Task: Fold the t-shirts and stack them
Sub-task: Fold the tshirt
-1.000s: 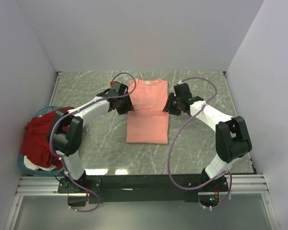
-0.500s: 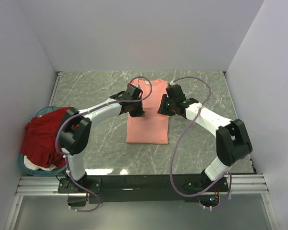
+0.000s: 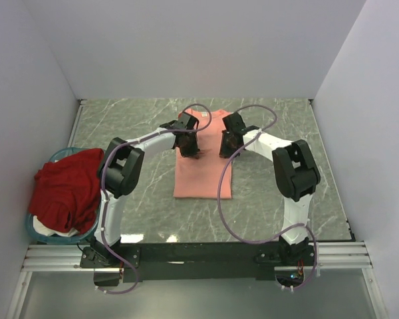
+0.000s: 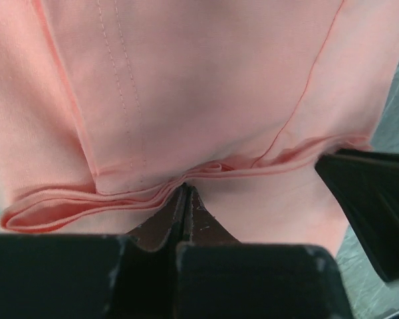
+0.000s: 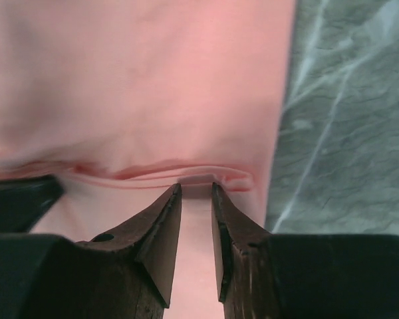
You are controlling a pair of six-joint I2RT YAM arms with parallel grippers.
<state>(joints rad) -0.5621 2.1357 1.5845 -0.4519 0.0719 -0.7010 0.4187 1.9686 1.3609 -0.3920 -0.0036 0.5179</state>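
in the left wrist view, left gripper (image 4: 185, 193) pinched on salmon-pink shirt (image 4: 206, 86) fold

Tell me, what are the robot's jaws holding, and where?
Both pinch the pink t-shirt at its folded edge: left gripper near the middle, right gripper near the right.

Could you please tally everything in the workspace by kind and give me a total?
T-shirts: at least 3, the salmon-pink t-shirt on the table, the dark red t-shirt heaped in the basket and a white one under it.
Baskets: 1, the teal basket.
Grippers: 2, the left gripper and the right gripper, both at the pink shirt's fold.
Total: at least 6.
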